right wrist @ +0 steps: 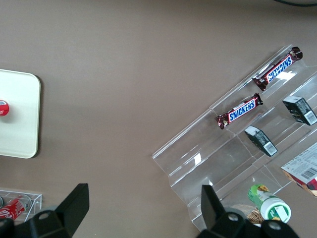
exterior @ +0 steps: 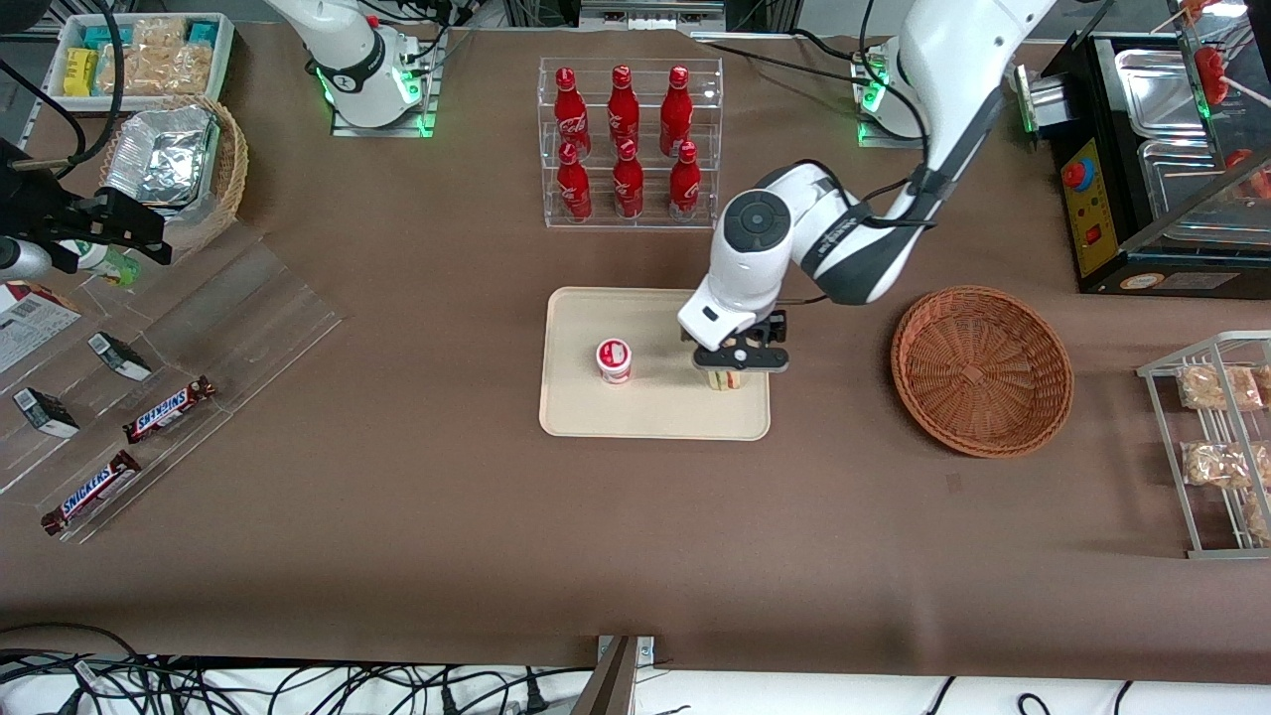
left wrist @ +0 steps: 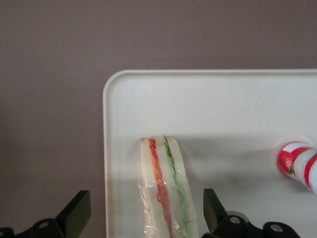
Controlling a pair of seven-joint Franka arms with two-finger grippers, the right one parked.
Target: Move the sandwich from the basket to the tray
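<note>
Up front, the gripper (exterior: 730, 364) hung low over the tray (exterior: 576, 397), right above the sandwich (exterior: 726, 379), which stood on the tray toward its working-arm end. A small red and white cup (exterior: 615, 359) stood at nine o'clock from the sandwich. The basket (exterior: 981, 369) sat at three o'clock, well apart. From the left wrist, the fingers (left wrist: 212, 207) were spread wide, and the sandwich (left wrist: 166, 191) stood between them, touching neither, near the rim of the tray (left wrist: 237, 111).
</note>
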